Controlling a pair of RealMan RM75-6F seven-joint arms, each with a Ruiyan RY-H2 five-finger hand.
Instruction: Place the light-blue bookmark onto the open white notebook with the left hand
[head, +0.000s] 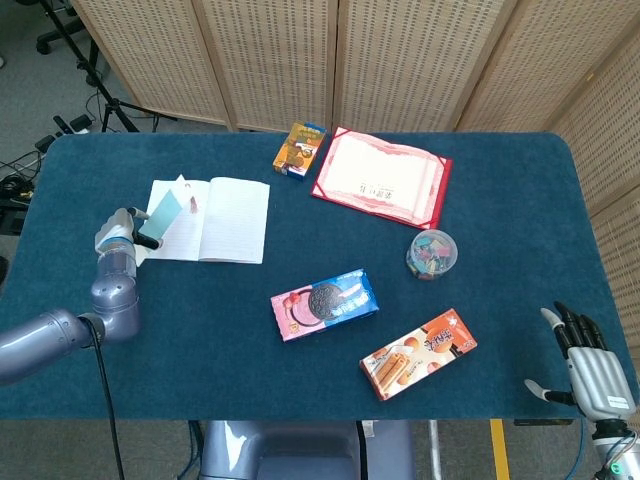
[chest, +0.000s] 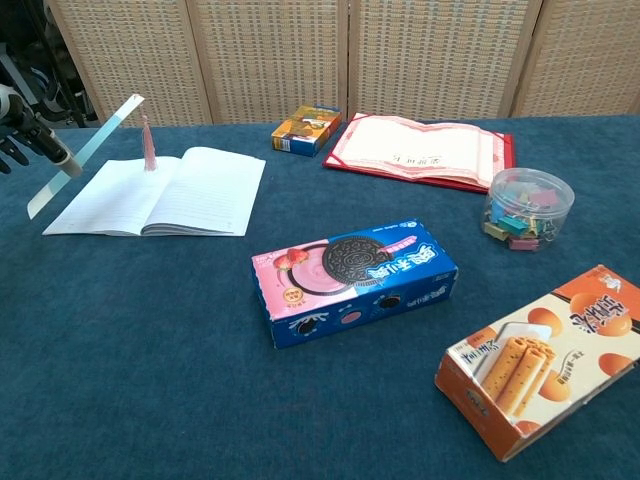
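Chest view shows the bookmark (chest: 88, 150) pinched in the left hand (chest: 22, 128) and tilted steeply, its upper end and pink tassel (chest: 147, 146) hanging over the left page of the notebook (chest: 165, 193) while its lower end sits out past the page edge. Let go at this tilt, it would likely tip or slide off onto the blue table (chest: 150, 350), or the tassel could drag it askew; it probably needs laying flatter and further in. Head view shows the right hand (head: 588, 365) idle, fingers apart, holding nothing, well away at the near corner.
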